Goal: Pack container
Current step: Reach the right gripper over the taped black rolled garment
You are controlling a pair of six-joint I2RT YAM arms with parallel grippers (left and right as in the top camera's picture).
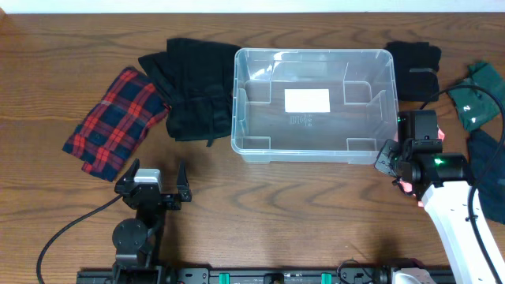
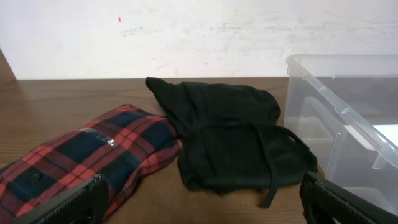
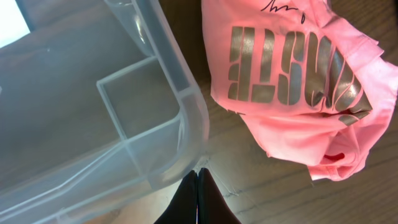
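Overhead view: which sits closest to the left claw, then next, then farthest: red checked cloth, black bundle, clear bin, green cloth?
From the left gripper:
1. Red checked cloth, just ahead on its left.
2. Black bundle, ahead, right beside that cloth.
3. Clear bin, ahead to the right, mid-table.
4. Green cloth, at the far right edge.

Robot lab: wooden table point(image 1: 260, 213), mounting rail point(image 1: 260, 277), bare white wall point(image 2: 186, 37).
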